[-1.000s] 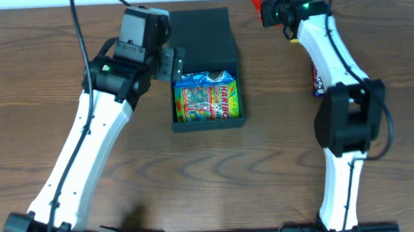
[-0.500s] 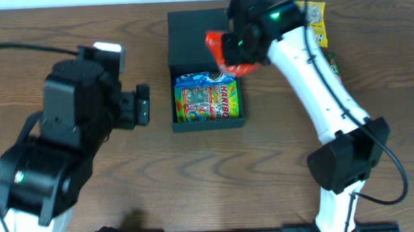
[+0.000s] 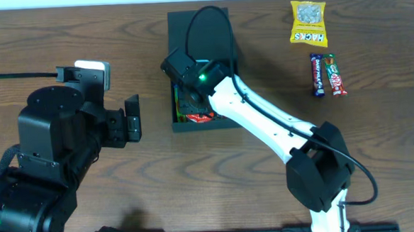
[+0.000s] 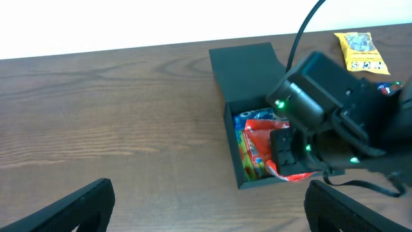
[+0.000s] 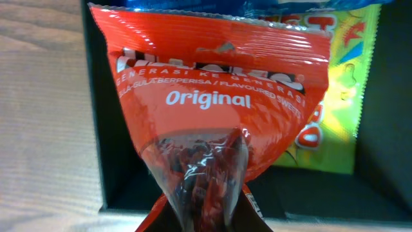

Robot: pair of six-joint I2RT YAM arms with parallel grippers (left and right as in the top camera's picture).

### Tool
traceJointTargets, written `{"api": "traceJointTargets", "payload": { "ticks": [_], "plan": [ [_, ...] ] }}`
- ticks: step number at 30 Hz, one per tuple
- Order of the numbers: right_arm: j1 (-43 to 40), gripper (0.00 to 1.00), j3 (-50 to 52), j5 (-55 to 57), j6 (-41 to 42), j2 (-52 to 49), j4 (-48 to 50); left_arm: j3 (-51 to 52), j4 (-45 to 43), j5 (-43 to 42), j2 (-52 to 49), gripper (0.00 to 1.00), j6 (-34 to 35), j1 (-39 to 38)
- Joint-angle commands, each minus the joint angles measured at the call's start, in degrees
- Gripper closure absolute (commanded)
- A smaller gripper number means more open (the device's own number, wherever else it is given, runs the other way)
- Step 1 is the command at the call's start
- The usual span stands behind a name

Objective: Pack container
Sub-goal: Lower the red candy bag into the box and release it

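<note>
Wooden table point(image 3: 190, 195), dark container point(image 3: 180, 32) at the middle near its far edge, lid flap folded back
Left gripper point(image 3: 131, 120) hangs left of the box, fingers spread wide, holding nothing; right gripper point(image 3: 194, 102) sits low over the open compartment, pinched on the clear end of a red packet point(image 5: 212, 96) marked Original, which lies over a colourful gummy bag point(image 5: 341, 84); further right a yellow packet point(image 3: 308, 22) and two wrapped bars point(image 3: 318, 74) lie on the wood

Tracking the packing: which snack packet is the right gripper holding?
The shiny red plastic packet marked Original, over the dark cardboard box; the yellow packet and two wrapped bars lie loose on the wooden table.
</note>
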State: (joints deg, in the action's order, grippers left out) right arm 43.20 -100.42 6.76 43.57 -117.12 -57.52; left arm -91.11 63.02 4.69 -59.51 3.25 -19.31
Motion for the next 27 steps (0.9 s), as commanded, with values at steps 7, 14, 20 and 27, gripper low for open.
{"api": "traceJointTargets", "payload": {
  "ticks": [7, 14, 20, 27],
  "plan": [
    [-0.02, 0.76, 4.52, 2.78, 0.00, 0.11, 8.94, 0.15, -0.09, -0.24, 0.07, 0.05, 1.05, 0.20],
    [-0.48, 0.24, 2.89, -1.66, -3.23, 1.68, 9.97, 0.15, -0.09, 0.00, 0.07, 0.05, 1.01, 0.20],
    [-1.05, 0.75, 2.86, -1.64, -6.69, 6.54, 10.01, 0.15, -0.04, 0.00, 0.07, 0.05, 1.01, 0.20],
    [-1.53, 0.99, 3.04, -2.38, -10.67, 4.87, 7.17, 0.15, -0.02, 0.00, 0.07, 0.05, 1.01, 0.20]
  ]
}}
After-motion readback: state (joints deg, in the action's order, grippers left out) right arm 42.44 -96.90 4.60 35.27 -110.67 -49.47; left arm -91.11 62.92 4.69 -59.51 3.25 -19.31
